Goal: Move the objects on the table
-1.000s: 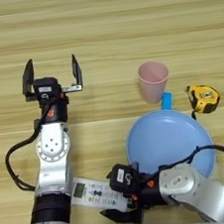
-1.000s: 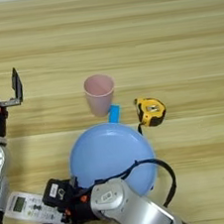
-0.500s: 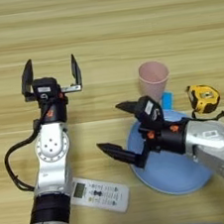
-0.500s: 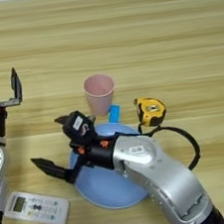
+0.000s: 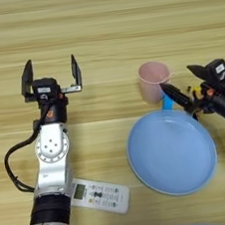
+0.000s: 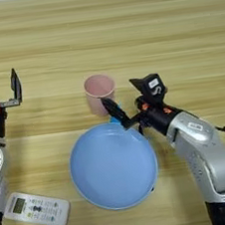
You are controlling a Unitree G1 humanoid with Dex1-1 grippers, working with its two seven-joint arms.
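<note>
Four objects on the wooden counter (image 5: 103, 30): the pink paper cup (image 6: 100, 93) sits mid-counter just behind the round light-blue plate (image 6: 112, 170), and the flat white remote (image 5: 99, 195) lies near the front edge, beside the left arm. The tape measure is hidden behind the right end effector (image 6: 129, 100), fingers spread, right by the cup. Left end effector (image 5: 50, 75) hovers open over bare planks.

light wooden table (image 5: 103, 30), horizontal plank grain
</note>
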